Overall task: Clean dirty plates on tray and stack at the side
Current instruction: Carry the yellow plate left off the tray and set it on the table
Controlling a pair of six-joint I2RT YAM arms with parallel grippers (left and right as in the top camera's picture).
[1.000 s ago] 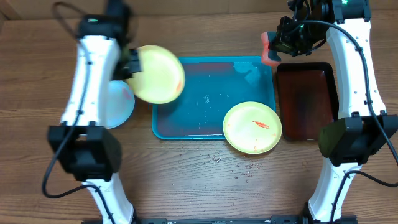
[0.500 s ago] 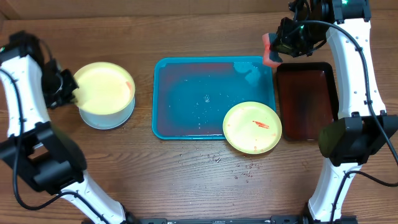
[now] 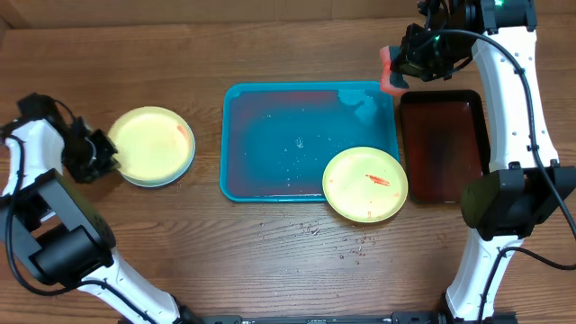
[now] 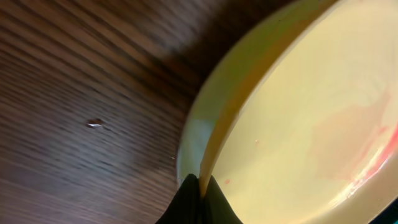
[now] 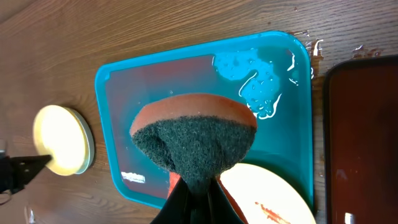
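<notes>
Yellow-green plate [image 3: 364, 184] — overhanging tray [image 3: 270, 135] rim, near corner

wooden table [image 3: 270, 261] | turquoise tray [image 3: 270, 135] centre | dark tray [image 3: 441, 144] right | plate stack [image 3: 153, 147] left

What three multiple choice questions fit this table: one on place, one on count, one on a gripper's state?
1. Where does the unstacked yellow-green plate lie?
A. atop the left stack
B. on the turquoise tray, at its near right corner, overhanging the rim
C. on bare wood only
2. How many plates are stacked left of that tray?
A. one
B. two
C. three
3. What state is the right gripper in?
A. open, empty
B. shut on a plate
C. shut on the sponge
Answers: B, it overlaps the rim there; B, the top yellow-green plate rests on a pale plate; C, its fingers pinch the sponge.
</notes>
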